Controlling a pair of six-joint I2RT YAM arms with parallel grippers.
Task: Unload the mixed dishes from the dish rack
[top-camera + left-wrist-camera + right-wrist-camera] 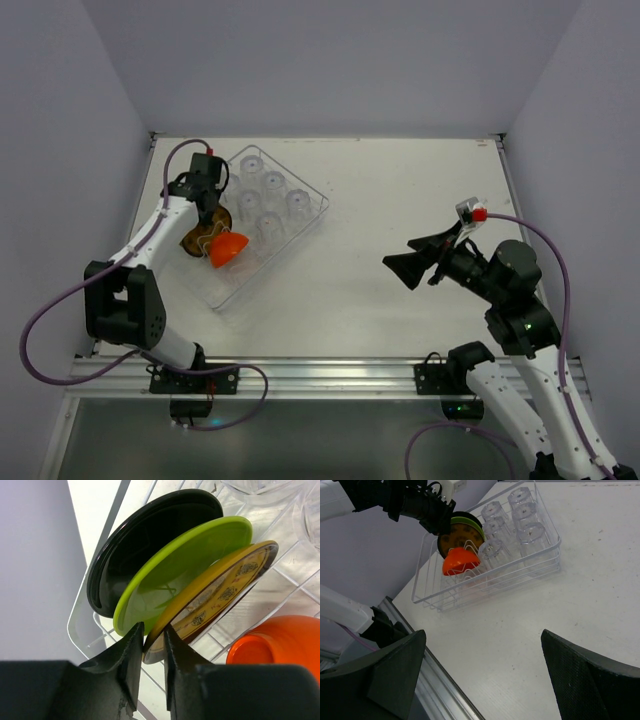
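Note:
The dish rack (322,208) lies at the far left of the table. A black plate (135,545), a lime-green plate (185,565) and a yellow patterned plate (220,592) stand on edge in it, side by side. An orange-red bowl (280,642) lies beside them. Several clear cups (270,205) stand upside down in the rack's far part. My left gripper (154,635) is shut on the rim of the yellow patterned plate, which still stands in the rack. My right gripper (405,258) is wide open and empty, above the bare table at the right.
An aluminium rail (320,372) runs along the table's near edge. Walls close in the table at the left, back and right. The rack's left rim (80,630) lies close to the left wall.

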